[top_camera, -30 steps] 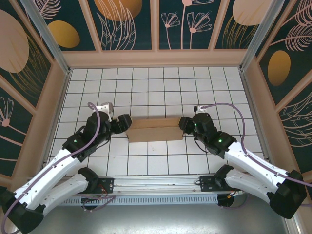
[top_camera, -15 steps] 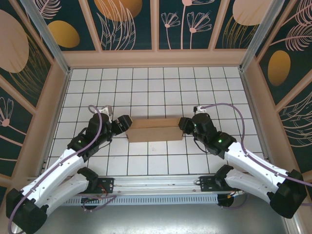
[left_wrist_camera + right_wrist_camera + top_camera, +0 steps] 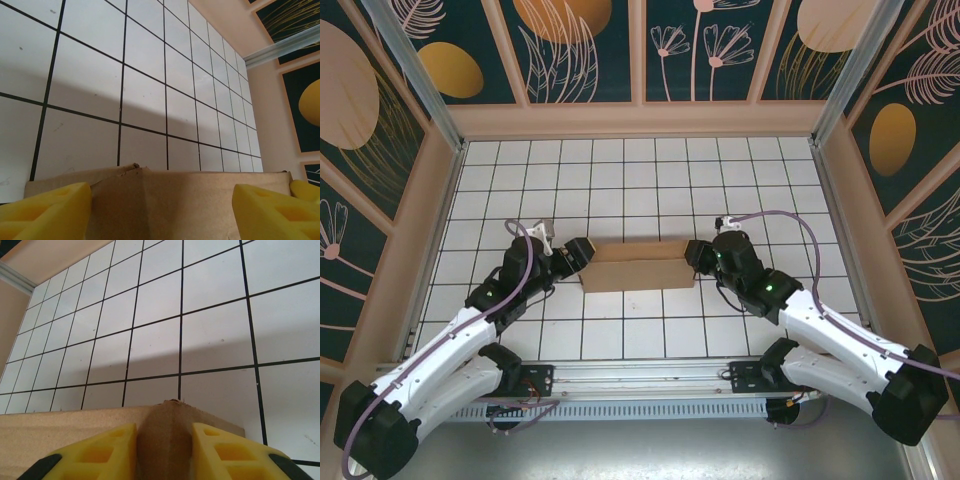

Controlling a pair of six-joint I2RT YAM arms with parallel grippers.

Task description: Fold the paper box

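Paper box: the paper box (image 3: 638, 265) lies about midway across the worktop (image 3: 620, 180). Its long sides run parallel to the near edge, and it sits slightly closer to that edge than to the far one.
Left end effector: the left end effector (image 3: 582, 256) is at the box's left end and is released. Its yellow fingers (image 3: 50, 210) are spread wide in front of the end wall. I cannot tell whether they touch the cardboard.
Right end effector: the right end effector (image 3: 693, 257) is at the box's right end and is partly open. Its fingers (image 3: 220, 445) stand apart in front of the box's corner.
Handling: I judge the box light and fairly stiff across the panels. It should bend readily along the creases. The brown surface looks matte, so slipping seems unlikely. A hard squeeze could crush the corrugation or tear a flap.
Where to hold: thin upright flaps and end walls suit a pinch, close to a crease. The flat panels are better pushed than grasped.
Overhead view: it gives the whole outline of the box and shows both arms meeting it at opposite ends.
Wrist views: they give the gap between fingers and cardboard, and a ragged torn-looking edge on the left end wall.
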